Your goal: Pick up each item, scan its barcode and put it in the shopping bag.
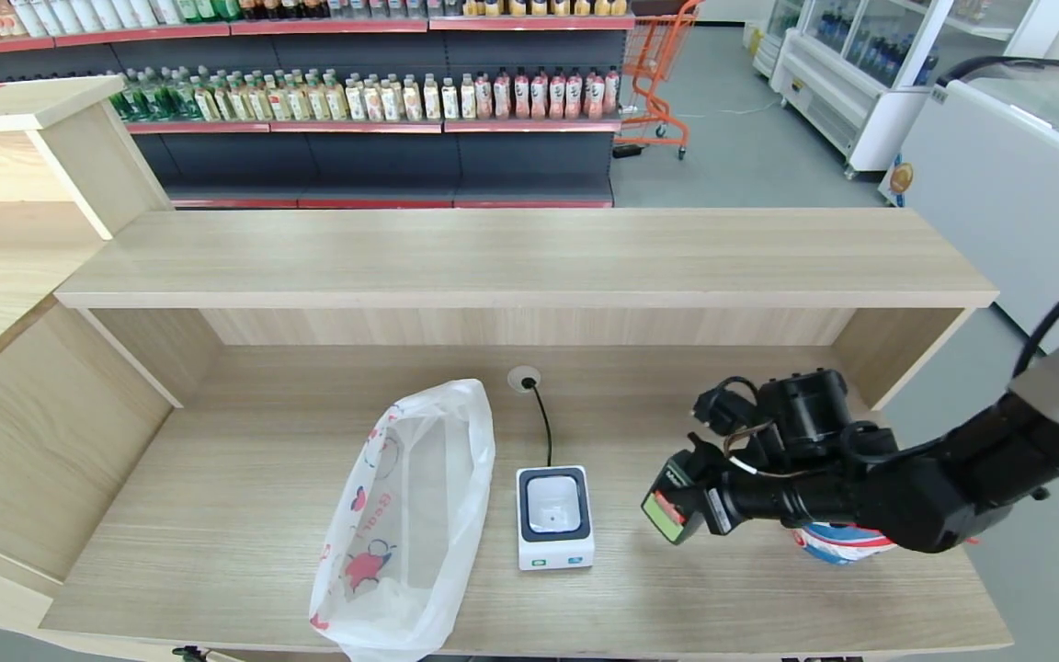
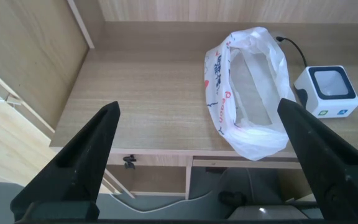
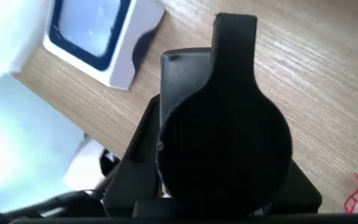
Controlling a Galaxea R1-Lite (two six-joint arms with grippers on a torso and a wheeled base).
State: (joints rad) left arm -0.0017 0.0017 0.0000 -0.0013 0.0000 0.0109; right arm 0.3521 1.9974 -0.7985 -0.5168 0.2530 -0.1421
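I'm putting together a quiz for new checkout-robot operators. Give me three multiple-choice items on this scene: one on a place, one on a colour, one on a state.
1. Where does the scanner stand relative to the shopping bag?
A. Inside it
B. Beside it on the counter, to its right
C. Underneath it

2. What colour is the scanner's cable?
A. Black
B. Red
C. Yellow

3. How are the left gripper's fingers?
A. Shut on the bag
B. Shut on a bottle
C. Open, holding nothing

Answers:
1 B: the head view shows the scanner on bare wood just right of the bag.
2 A: a black cable runs from the scanner back to a hole in the counter.
3 C: the left wrist view shows the fingers spread wide with nothing held between them.
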